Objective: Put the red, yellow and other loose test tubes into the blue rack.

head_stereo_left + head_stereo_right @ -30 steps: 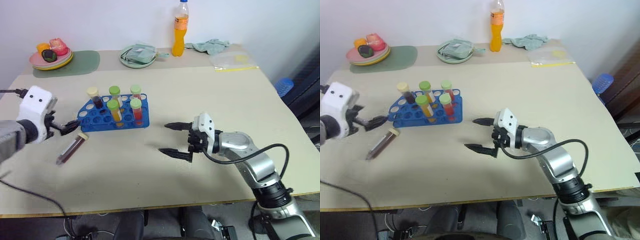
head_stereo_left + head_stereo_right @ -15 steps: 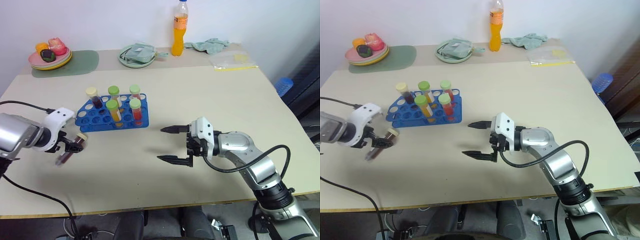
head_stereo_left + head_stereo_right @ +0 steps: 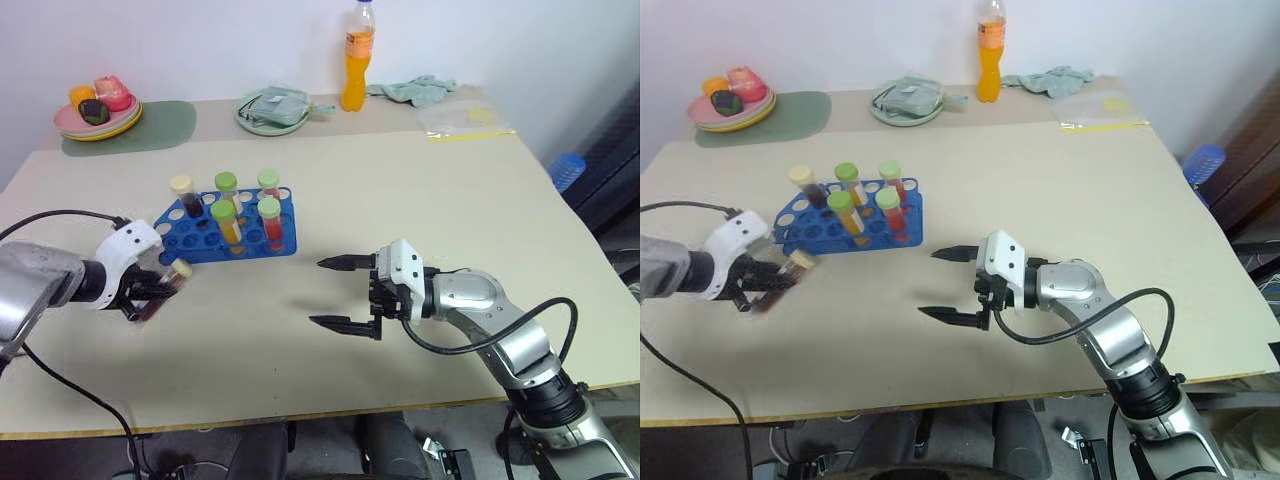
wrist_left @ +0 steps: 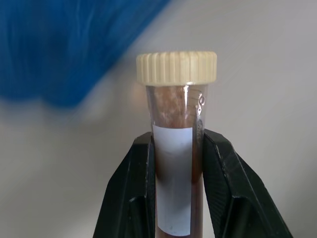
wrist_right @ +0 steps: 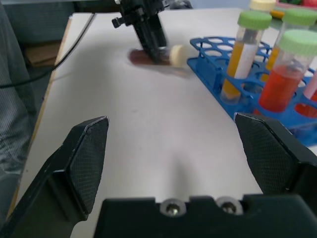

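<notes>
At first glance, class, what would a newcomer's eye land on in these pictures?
The blue rack left of the table's centre, holding five capped tubes. Next, just in front of its left end, the left gripper clamped on a cream-capped tube of dark liquid, while the right gripper gapes open mid-table.

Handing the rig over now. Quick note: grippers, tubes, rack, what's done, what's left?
Left gripper: shut on the cream-capped dark tube, near the blue rack's near-left corner.
Right gripper: open, empty, above the table right of the rack.
Done: five capped tubes stand in the rack.
Left: seat the held tube in a free hole.
</notes>
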Available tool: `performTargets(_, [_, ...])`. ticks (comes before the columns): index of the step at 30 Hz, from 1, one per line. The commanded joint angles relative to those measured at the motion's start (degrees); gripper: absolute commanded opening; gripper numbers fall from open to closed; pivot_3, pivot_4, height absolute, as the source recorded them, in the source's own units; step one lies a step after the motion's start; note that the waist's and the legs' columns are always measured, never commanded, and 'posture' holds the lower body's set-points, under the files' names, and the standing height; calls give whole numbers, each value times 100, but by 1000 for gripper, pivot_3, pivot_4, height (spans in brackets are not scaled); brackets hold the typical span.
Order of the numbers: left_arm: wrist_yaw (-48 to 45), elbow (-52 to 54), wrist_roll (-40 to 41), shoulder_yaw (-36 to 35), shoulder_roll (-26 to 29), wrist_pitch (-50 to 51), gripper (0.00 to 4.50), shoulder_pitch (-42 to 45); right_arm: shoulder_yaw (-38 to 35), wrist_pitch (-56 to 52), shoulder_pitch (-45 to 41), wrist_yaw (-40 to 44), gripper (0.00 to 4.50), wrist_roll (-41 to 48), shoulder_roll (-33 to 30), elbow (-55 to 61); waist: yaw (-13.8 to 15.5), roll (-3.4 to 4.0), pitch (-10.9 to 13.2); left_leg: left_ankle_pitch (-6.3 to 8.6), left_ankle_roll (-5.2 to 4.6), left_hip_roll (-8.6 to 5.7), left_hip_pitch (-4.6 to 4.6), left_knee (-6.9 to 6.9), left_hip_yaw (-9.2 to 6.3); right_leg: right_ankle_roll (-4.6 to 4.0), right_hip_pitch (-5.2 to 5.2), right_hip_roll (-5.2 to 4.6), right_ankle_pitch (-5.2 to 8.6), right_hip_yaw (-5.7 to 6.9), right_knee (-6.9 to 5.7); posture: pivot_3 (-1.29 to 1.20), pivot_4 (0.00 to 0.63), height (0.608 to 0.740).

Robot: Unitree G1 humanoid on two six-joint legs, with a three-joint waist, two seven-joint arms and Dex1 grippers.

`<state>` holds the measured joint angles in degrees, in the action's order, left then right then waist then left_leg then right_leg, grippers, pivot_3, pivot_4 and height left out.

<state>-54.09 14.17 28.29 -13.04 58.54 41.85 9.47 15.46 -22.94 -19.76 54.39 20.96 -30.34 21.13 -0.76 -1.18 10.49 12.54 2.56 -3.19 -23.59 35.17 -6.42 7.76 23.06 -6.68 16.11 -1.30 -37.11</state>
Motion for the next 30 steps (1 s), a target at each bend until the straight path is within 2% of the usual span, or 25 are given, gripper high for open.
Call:
performTargets(1, [1065, 717, 594, -1729, -1222, -613, 729, -168, -39, 66, -43, 45, 4500, 53, 33, 122, 15, -11, -3, 0, 0, -1, -2, 2, -1, 1, -2, 0, -1, 2, 5, 0, 150, 740])
performTargets(3, [2084, 801, 826, -2022, -2018, -499, 729, 168, -32, 82, -64, 81, 4500, 59, 43, 53, 24, -13, -6, 0, 0, -2, -1, 9, -12, 1, -6, 2, -1, 9, -2, 0, 150, 740])
performTargets(4, [2576, 775, 674, -2043, -2403, -736, 729, 344, -23, 88, -86, 96, 4500, 56, 58, 9, 33, -14, -7, 0, 0, -7, 3, 10, -14, 2, -11, 1, -2, 10, -6, 0, 150, 740])
performTargets(8, [4018, 824, -1002, -1356, -3398, -2119, 729, 389, 38, 99, -170, 161, 4500, 45, 154, -129, 23, -22, -12, 0, 0, -28, 17, 17, -15, 5, -33, -2, -3, 15, -3, 0, 150, 740])
performTargets(11, [4447, 700, -1553, -823, -3922, -2677, 729, 352, 75, 109, -213, 199, 4500, 25, 208, -184, 28, -22, -12, 0, 1, -30, 15, 14, -14, 5, -30, 0, -3, 15, -2, 0, 150, 740])
performTargets(14, [4728, 475, -1901, -507, -4222, -2939, 729, 314, 77, 148, -220, 210, 4500, -17, 224, -220, 21, -22, -13, 0, 1, -32, 14, 15, -13, 5, -30, 0, -3, 15, -1, 0, 150, 740])
performTargets(18, [4859, 213, -2153, -313, -4331, -3127, 729, 167, 28, 222, -173, 174, 4500, -88, 202, -243, 2, -22, -13, 0, 0, -31, 15, 13, -12, 5, -28, 3, -3, 14, -2, 0, 150, 740])
performTargets(30, [4642, -147, -1889, -188, -4411, -3017, 729, 125, 1, 214, -115, 67, 4500, -125, 219, -172, 12, -20, -14, 0, 0, -32, 15, 14, -13, 5, -30, 3, -3, 15, -2, 0, 150, 740])
